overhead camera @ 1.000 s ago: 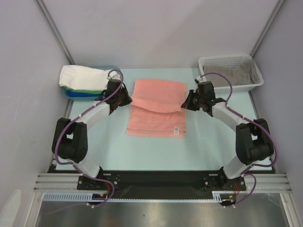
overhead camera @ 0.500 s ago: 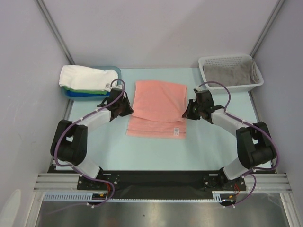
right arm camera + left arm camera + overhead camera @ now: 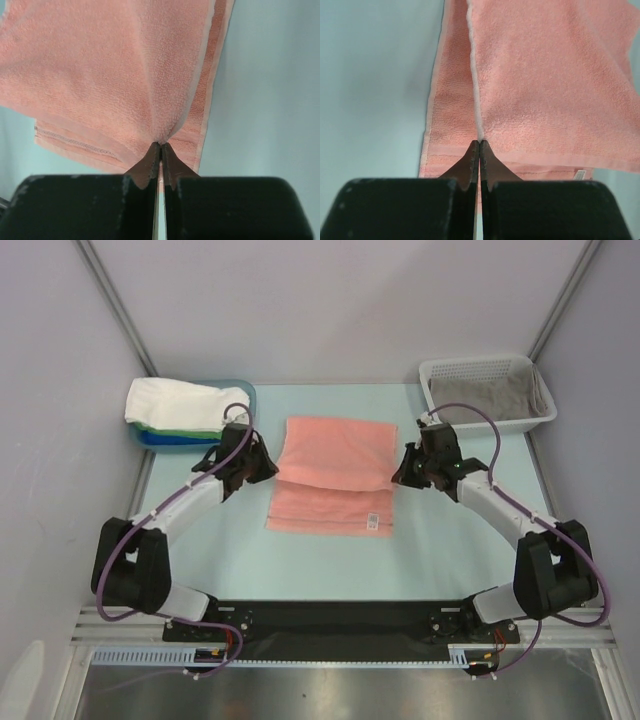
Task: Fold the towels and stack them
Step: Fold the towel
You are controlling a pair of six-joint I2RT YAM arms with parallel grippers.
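Observation:
A salmon pink towel (image 3: 335,455) lies mid-table, its far half doubled over the near half. A white tag (image 3: 372,521) shows on the lower layer. My left gripper (image 3: 272,472) is shut on the left corner of the upper layer, and in the left wrist view the gripper (image 3: 479,143) pinches the pink towel's (image 3: 550,90) hem. My right gripper (image 3: 399,475) is shut on the right corner; the right wrist view shows the gripper (image 3: 160,145) bunching the pink towel (image 3: 115,75) at its tips. A white towel (image 3: 185,402) tops a folded stack at the back left. A grey towel (image 3: 495,395) lies in the basket.
The blue tray (image 3: 160,438) under the stack sits at the back left, near my left arm. A white perforated basket (image 3: 535,375) stands at the back right. Grey walls close in the table on three sides.
Both grippers have drawn the pink towel's upper layer toward the near edge, covering more of the lower layer. Both arms' elbows have swung outward.

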